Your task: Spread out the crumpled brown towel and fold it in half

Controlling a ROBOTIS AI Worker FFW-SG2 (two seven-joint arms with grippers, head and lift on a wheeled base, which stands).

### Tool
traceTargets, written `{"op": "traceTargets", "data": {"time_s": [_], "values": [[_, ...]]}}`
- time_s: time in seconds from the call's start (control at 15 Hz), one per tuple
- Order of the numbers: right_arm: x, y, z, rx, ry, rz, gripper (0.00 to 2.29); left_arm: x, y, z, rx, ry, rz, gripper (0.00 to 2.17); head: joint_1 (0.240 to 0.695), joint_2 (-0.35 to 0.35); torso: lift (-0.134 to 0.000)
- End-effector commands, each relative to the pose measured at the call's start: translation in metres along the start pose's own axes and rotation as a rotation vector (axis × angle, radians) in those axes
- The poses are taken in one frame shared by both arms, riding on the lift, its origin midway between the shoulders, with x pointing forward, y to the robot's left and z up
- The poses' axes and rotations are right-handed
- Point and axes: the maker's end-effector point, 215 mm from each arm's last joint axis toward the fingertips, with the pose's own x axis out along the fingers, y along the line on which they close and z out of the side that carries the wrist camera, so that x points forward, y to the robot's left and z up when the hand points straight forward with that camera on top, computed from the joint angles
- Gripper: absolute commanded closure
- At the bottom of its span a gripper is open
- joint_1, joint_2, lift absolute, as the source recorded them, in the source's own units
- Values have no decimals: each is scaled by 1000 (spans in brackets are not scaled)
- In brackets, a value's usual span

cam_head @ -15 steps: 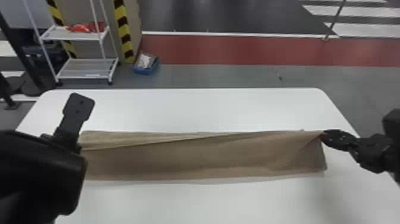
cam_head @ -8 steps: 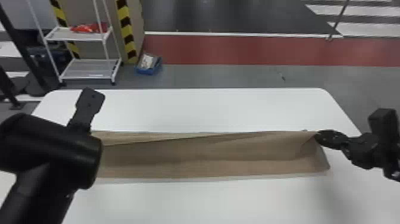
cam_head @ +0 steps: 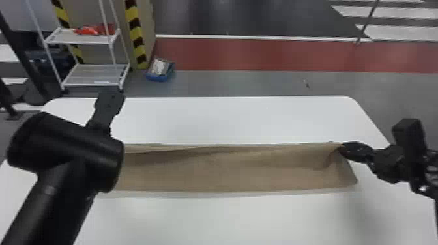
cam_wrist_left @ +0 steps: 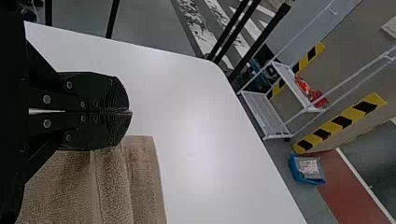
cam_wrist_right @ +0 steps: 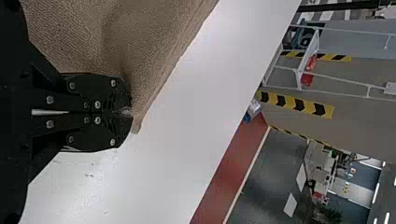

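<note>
Brown towel (cam_head: 234, 169) lies as a long folded strip across the white table, its upper layer slanting and wrinkled, its left end behind the left arm. My left gripper (cam_head: 109, 106) is at that end, fingertips hidden there by its arm. In the left wrist view the left gripper (cam_wrist_left: 130, 111) is shut on the towel (cam_wrist_left: 109, 186), whose raised upper layer runs under its fingers. At the far right corner my right gripper (cam_head: 342, 150) pinches the cloth. In the right wrist view the right gripper (cam_wrist_right: 130, 112) is shut on the towel (cam_wrist_right: 144, 42), with creases running from its tips.
White table (cam_head: 244, 120) has bare surface behind and in front of the towel. Beyond its back edge stand a white shelf rack (cam_head: 94, 75) with red items and, on the floor, a blue bin (cam_head: 159, 73).
My left arm has shifted to the right and its wrist mount forward. My right gripper has moved slightly left at the towel's far right corner, creasing the cloth there more.
</note>
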Motion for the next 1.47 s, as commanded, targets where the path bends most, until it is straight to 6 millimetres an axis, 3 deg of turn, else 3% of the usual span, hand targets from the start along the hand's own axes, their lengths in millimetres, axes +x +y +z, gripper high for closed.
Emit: {"op": "traceTargets", "data": {"time_s": [0.0,0.2,0.27,0.33,0.53,0.93,1.2,1.33,1.4], "values": [[2,-1,0,-1,-1,0,1663,1,-3,11,2,-20,-1,1349,695,-48,-128],[7,2,1,-6,2,5,1659,8,-4,9,20,-2,8,1308,695,-51,-128],[8,1,-2,-7,10,-4,1659,11,-5,12,25,-14,11,991,695,-50,-128],[9,1,-1,-17,9,-5,1659,14,-7,10,29,-14,11,829,695,-48,-128],[13,5,2,-31,-2,-6,1642,19,-3,16,51,-46,53,53,695,-44,-128],[19,2,14,-48,-27,-38,1642,22,22,26,17,-128,151,39,695,-24,-128],[30,3,12,-55,-30,-71,1639,23,32,14,-12,-136,165,39,695,-11,-128],[38,8,8,-81,-29,-79,1366,20,29,15,-22,-169,157,39,695,-3,-128],[41,11,8,-86,-27,-78,1366,18,28,15,-27,-181,154,39,695,-1,-128]]}}
